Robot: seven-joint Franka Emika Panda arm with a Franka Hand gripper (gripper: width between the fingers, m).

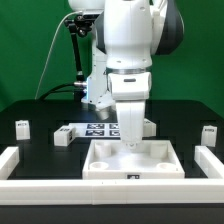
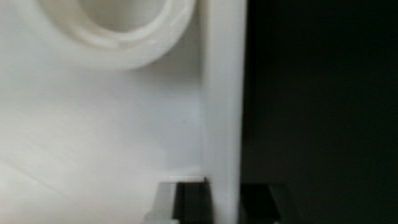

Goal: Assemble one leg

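Note:
The large white tray-like piece (image 1: 133,160) lies on the black table at front centre. My gripper (image 1: 132,143) points straight down at its far wall. In the wrist view the two dark fingertips (image 2: 191,203) stand one on each side of that thin white wall (image 2: 221,120), close against it, so my gripper (image 2: 224,202) looks shut on the wall. A round recess (image 2: 116,30) of the tray shows beside it. One leg (image 1: 63,136), a small white tagged block, lies at the exterior view's left, another leg (image 1: 22,126) further left, and a third leg (image 1: 208,133) at the right. None is held.
The marker board (image 1: 100,128) lies flat behind the tray, partly hidden by my arm. A white raised rail (image 1: 100,186) runs along the table's front and up both sides. A camera stand and cable (image 1: 76,60) rise at the back.

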